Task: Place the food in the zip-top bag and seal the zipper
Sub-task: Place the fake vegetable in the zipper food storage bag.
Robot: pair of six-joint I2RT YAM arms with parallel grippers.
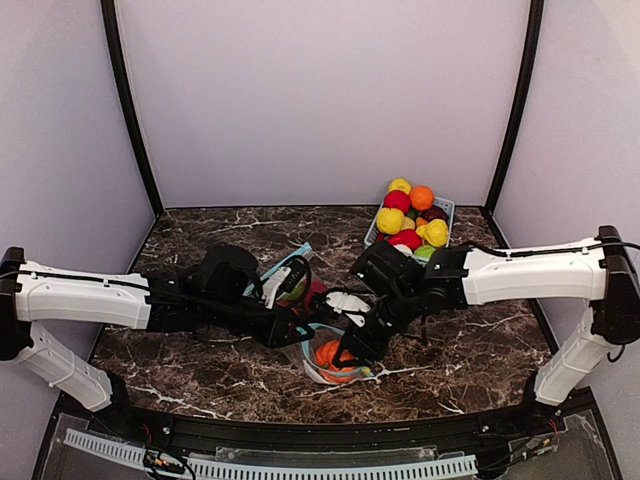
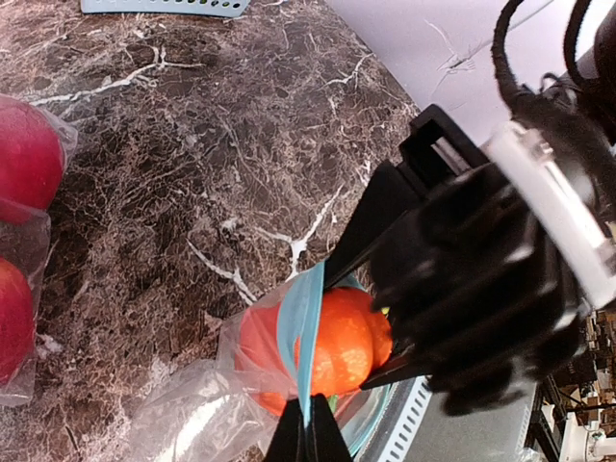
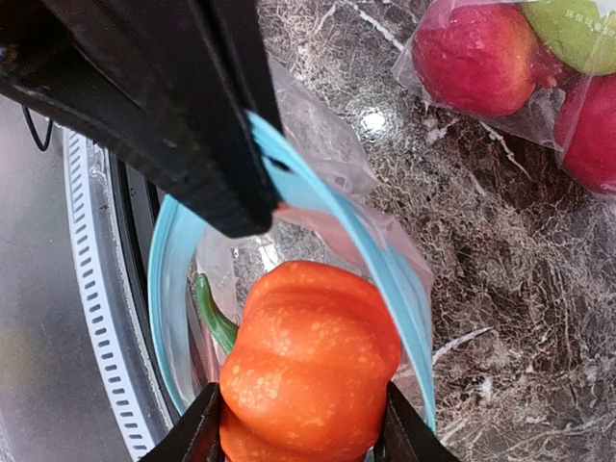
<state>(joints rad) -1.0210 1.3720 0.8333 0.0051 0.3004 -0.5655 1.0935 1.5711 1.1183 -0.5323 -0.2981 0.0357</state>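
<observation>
The right pincer, about half open, clamps a glossy orange pumpkin-shaped toy inside the ring of a clear plastic zip-top bag with a light-blue zipper rim. The left pincer, fully closed, pinches that bag's rim. Under the bag lies the dark marbled bench.

The basket sits back right on the table, fruits piled in it. Front centre lies the bag, with a pumpkin in its mouth between the right gripper's fingers. The left gripper pinches its rim from the left. A 2nd bag lies just behind.
</observation>
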